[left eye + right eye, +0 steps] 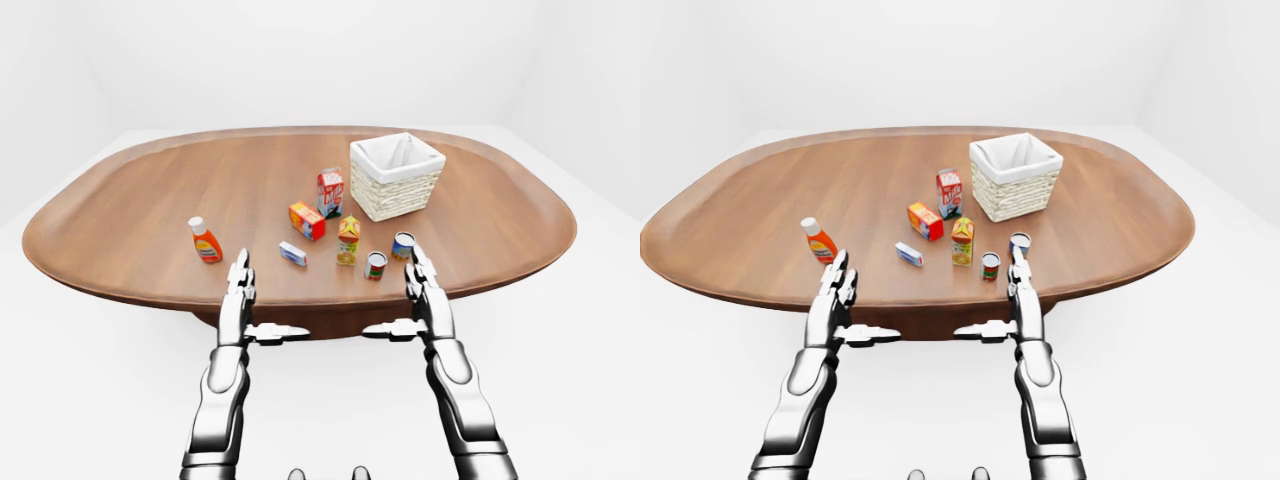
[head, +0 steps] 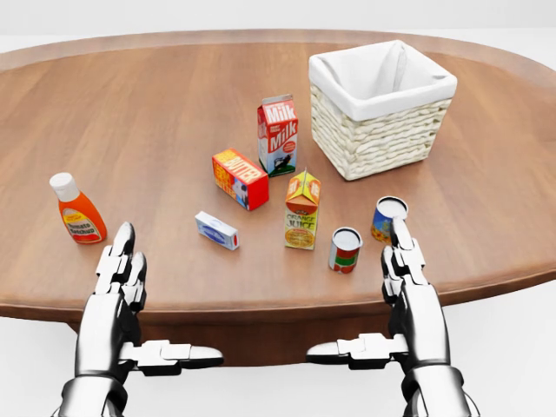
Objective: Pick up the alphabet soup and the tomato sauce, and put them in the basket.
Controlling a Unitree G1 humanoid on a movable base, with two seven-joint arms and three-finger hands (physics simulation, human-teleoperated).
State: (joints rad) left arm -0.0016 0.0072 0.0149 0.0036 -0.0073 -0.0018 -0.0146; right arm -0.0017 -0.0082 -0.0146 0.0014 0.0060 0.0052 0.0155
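Seven small things share the big oval brown wooden surface (image 2: 156, 104), clustered toward its near edge in the head view, so most of the wood lies bare around them. Largest among them, the square white wicker basket with a cloth liner (image 2: 380, 109) stands upper right, mouth open upward and nothing in it, with free room on all sides for a drop from above. Left of it stands the red-and-white milk carton (image 2: 278, 136), then the red-and-orange butter box (image 2: 241, 179) lying tilted, and the orange juice carton (image 2: 301, 210) upright below them. Far left, well apart, is the orange bottle with a white cap (image 2: 76, 211).

Both task cans stand upright near the lower edge: the red-and-green can (image 2: 345, 250), which I take for the tomato sauce, just right of the juice carton, and the blue-and-yellow can (image 2: 388, 218), likely the alphabet soup, between it and the basket. A small blue-and-white flat box (image 2: 216, 230) lies left of the juice.

Right hand (image 2: 407, 287) hovers at the edge with fingers (image 2: 401, 234) straight and spread, holding nothing, tips just beside the blue can. Left hand (image 2: 117, 295) is likewise flat and unloaded, near the bottle. The juice carton crowds the red can's left side; its right side is open.
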